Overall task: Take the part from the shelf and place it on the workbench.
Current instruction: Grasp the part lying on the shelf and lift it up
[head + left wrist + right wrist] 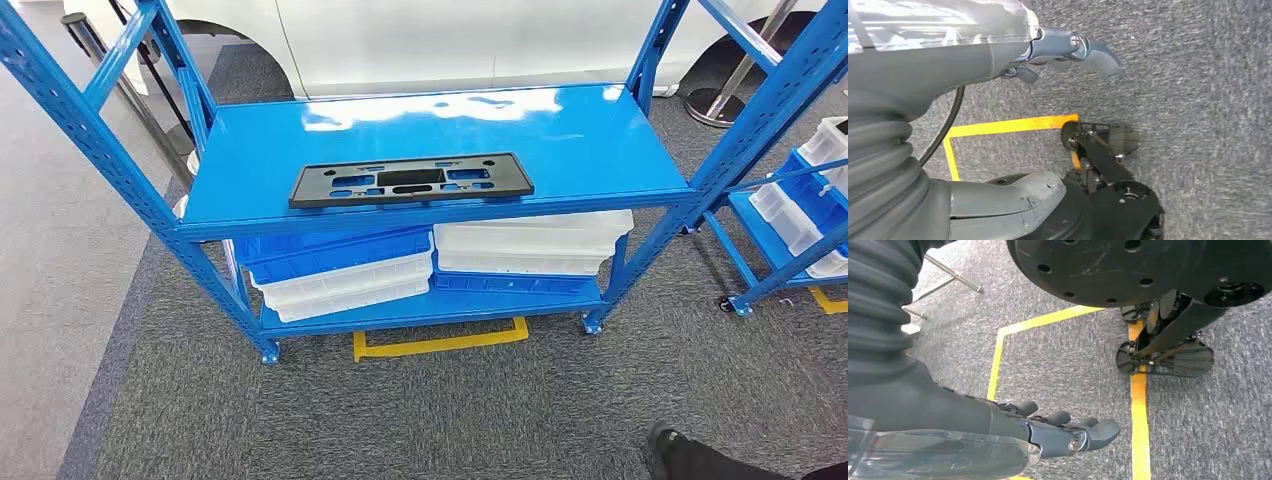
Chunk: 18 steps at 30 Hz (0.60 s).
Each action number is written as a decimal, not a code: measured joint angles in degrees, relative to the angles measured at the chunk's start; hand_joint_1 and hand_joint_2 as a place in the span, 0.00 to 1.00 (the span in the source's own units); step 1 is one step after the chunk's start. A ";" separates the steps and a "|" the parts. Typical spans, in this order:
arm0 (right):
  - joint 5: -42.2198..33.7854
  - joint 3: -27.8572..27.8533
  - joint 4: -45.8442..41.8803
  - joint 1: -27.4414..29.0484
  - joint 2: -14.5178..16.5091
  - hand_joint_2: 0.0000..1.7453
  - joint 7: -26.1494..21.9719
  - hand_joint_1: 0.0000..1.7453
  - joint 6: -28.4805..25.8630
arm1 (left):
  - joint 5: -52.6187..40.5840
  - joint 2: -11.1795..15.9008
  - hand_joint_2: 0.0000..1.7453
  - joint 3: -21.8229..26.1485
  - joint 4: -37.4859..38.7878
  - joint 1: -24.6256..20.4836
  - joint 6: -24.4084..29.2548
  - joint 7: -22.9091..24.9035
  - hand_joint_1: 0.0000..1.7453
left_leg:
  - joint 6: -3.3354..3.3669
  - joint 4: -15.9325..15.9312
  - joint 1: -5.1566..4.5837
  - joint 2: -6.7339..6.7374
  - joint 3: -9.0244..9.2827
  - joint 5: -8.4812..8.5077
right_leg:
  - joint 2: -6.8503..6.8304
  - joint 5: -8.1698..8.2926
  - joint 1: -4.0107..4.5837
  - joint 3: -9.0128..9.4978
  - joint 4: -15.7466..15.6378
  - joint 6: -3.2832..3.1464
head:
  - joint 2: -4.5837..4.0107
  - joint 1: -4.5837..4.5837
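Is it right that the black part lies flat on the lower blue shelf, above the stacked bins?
Not quite. The head view shows the black part lying flat on the upper blue shelf, not the lower one; the stacked bins do sit beneath it.

Stacked white and blue bins [340, 275] on the lower level, yellow floor tape [440, 343], grey carpet [450, 410], white car [450, 40] behind

Legible text, labels, brands, numbers, signs — none. The black part [410, 181] on the blue shelf [600, 140] carries no readable marking; the bins [340, 275] beneath that shelf — likewise unmarked.
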 joint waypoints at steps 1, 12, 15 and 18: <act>-0.41 0.33 0.16 -0.12 0.00 1.00 -0.01 0.00 -0.09 | 0.66 0.00 1.00 -0.54 0.15 -0.11 0.14 -0.22 0.00 | 0.00 0.00 0.00 0.00 0.00 0.00 | 0.00 0.00 0.00 0.00 0.00 0.00 | 0.00 0.00; -9.30 7.54 3.38 -1.89 0.01 0.00 -0.18 0.00 -2.27 | 15.17 -0.02 0.50 -11.92 3.44 -2.55 3.59 -5.25 0.00 | 0.00 0.00 0.07 0.01 0.07 0.00 | 0.02 0.00 0.07 0.10 0.00 0.00 | 0.00 0.00; -11.90 10.03 4.34 -2.38 0.25 0.25 -0.45 0.00 -3.47 | 19.27 -0.02 0.00 -15.19 4.42 -3.26 4.70 -6.86 0.00 | 0.00 0.00 0.07 0.01 0.08 0.00 | 0.01 0.00 0.06 0.10 0.00 0.00 | 0.00 0.00; -14.47 11.94 5.12 -2.91 0.48 1.00 -2.04 0.00 -4.89 | 23.07 -0.02 0.00 -18.09 5.15 -3.78 5.83 -8.48 0.00 | -0.01 0.00 0.06 0.01 0.09 0.00 | 0.00 0.00 0.05 0.09 0.00 0.00 | 0.00 0.00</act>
